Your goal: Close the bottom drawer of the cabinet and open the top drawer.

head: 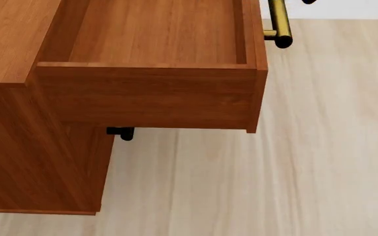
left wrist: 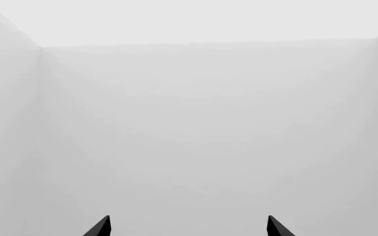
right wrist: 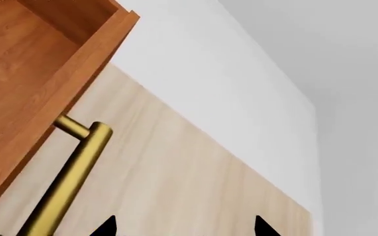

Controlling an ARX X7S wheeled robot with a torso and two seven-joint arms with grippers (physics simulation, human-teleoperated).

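The top drawer (head: pixel 156 59) stands pulled out of the cabinet (head: pixel 18 147). The right end effector (right wrist: pixel 182 228) is spread open beside the brass handle (right wrist: pixel 71 182), gripping nothing; the left end effector (left wrist: pixel 189 227) is also spread open, facing blank walls.

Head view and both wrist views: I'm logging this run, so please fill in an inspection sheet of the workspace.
Surface: pale wooden floor, bare where visible.
Job's things: top drawer pulled far out of the cabinet, inside empty; its brass handle free. Bottom drawer hidden; no drawer juts out below.
Clutter: none seen.
End effectors: left end effector open, facing blank wall; right end effector open beside the handle, not on it.
Cables: nothing seen.
Surroundings: white walls.
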